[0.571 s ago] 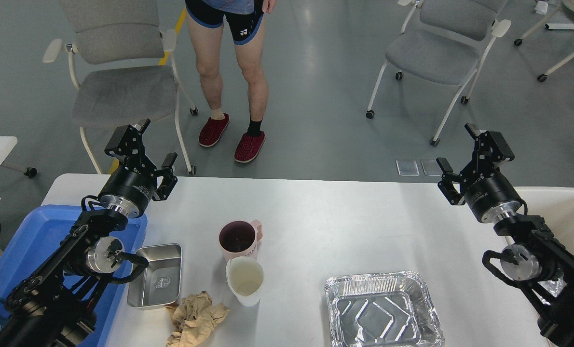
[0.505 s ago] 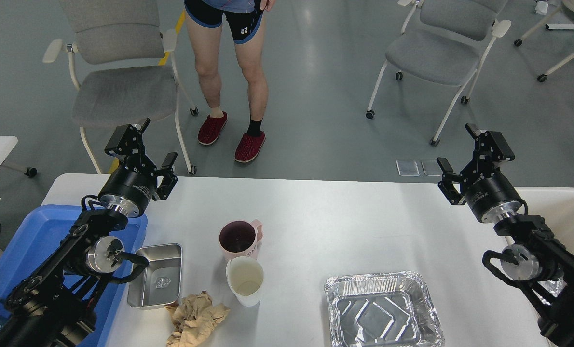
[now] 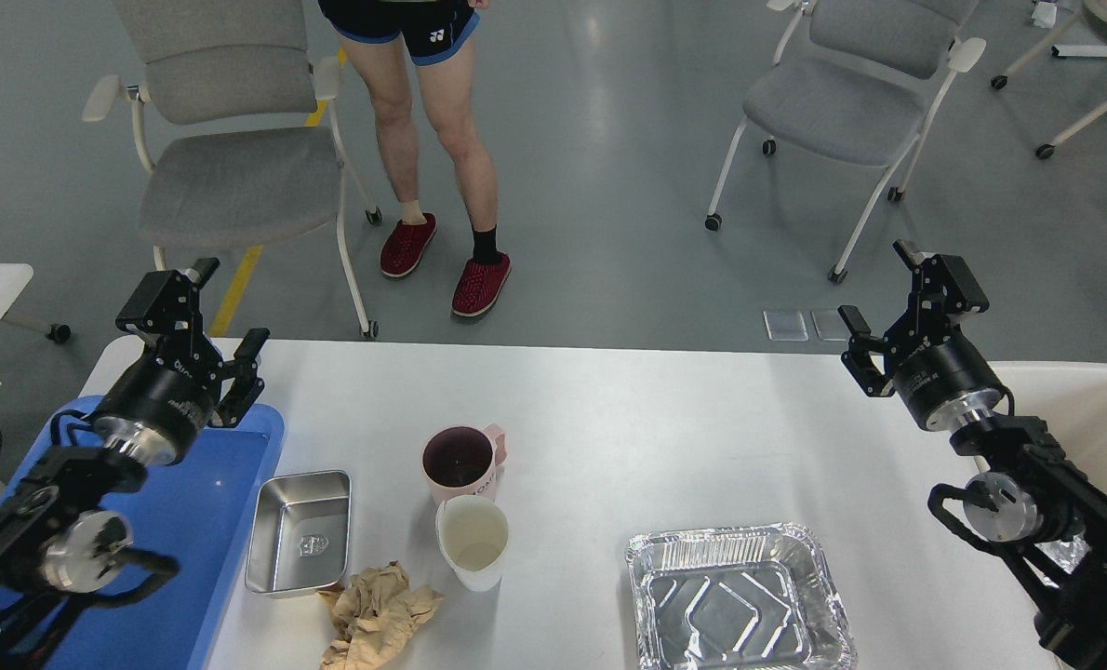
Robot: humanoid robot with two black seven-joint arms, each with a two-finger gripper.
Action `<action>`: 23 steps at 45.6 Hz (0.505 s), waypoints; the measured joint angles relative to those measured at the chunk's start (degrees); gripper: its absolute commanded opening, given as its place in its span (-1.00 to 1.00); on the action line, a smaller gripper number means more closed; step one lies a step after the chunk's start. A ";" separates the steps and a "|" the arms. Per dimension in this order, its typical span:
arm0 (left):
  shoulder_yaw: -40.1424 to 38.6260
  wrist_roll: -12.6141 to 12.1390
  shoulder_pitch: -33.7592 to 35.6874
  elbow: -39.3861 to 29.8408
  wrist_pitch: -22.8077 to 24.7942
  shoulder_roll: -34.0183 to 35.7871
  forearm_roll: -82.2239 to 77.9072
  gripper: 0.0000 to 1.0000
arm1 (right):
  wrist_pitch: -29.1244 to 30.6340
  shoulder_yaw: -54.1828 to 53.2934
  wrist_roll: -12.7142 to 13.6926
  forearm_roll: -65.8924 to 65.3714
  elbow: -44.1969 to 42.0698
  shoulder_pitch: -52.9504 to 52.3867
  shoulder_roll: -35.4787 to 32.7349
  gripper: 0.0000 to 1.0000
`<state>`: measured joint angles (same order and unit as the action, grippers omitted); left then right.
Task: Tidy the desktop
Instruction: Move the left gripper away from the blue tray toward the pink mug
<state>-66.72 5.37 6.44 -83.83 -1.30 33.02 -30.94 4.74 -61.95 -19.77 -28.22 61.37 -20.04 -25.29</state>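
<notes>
Bench: the white desktop (image 3: 665, 409) runs across the middle and near part of the view, and everything to be tidied lies along its near half.
Left pincer (image 3: 202, 321): raised over the far left corner, above the blue tray (image 3: 191, 521), fingers spread apart, nothing between them.
Right pincer (image 3: 898, 298): raised at the far right edge of the bench, fingers apart, empty, well clear of every item.
Steel tin (image 3: 299, 530): small rectangular pan just beside the blue tray; stiff and slick, so I judge a pinch over one thin wall is best, as the flat bottom offers no purchase.
Pink mug (image 3: 465, 462): upright, dark inside, handle toward the right; rigid and probably the heaviest piece; take the rim wall or the handle and keep it level in case liquid remains.
White cup (image 3: 473, 540): upright, touching or nearly touching the mug on its near side; looks light and thin, likely to flex, so a gentle rim pinch.
Crumpled paper (image 3: 377, 614): brown wad at the near edge, touching the tin's near corner; soft, weightless, grab it anywhere.
Foil tray (image 3: 738, 600): empty, near right; flimsy, dents easily, lift by the rolled rim.
Cream bin (image 3: 1088, 409): at the right edge, partly behind the right arm.
</notes>
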 measured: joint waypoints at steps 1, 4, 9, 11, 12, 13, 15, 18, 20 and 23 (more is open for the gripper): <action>0.22 -1.19 -1.32 -1.54 -0.01 3.35 0.36 0.93 | 0.00 0.00 0.00 -0.02 -0.01 0.02 -0.01 1.00; 1.49 -5.63 -5.15 -6.62 0.23 16.87 2.59 0.93 | 0.00 0.00 0.00 -0.01 -0.02 -0.01 0.00 1.00; 6.63 -7.50 -7.25 -9.69 3.75 36.72 4.96 0.93 | 0.00 0.00 0.00 -0.01 -0.05 -0.08 0.32 1.00; 8.83 -7.50 -7.42 -10.38 6.18 43.85 5.23 0.93 | 0.00 0.00 0.00 -0.01 -0.08 -0.08 0.63 1.00; 9.86 -7.43 -7.47 -10.68 7.40 47.18 5.30 0.93 | 0.00 0.00 0.00 -0.01 -0.09 -0.07 0.77 1.00; 10.99 -7.30 -7.51 -11.01 8.77 50.74 5.35 0.93 | 0.00 0.00 0.00 -0.01 -0.09 -0.03 0.93 1.00; 12.46 -7.13 -7.63 -11.55 10.45 55.55 5.37 0.93 | 0.00 0.00 0.00 0.00 -0.13 0.03 1.13 1.00; 14.20 -6.97 -7.88 -12.15 11.91 61.87 5.35 0.93 | 0.00 0.02 0.00 -0.01 -0.26 0.06 1.39 1.00; 14.88 -6.96 -8.11 -12.40 12.31 64.95 5.29 0.93 | 0.00 0.05 0.00 0.00 -0.37 0.07 1.61 1.00; 15.46 -6.92 -8.88 -12.80 12.70 70.14 5.20 0.93 | 0.01 0.07 0.00 0.01 -0.42 0.07 1.83 1.00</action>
<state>-51.25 -1.55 -2.44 -96.63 11.40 103.15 -25.74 4.75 -61.88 -19.78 -28.21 60.94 -19.97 -23.47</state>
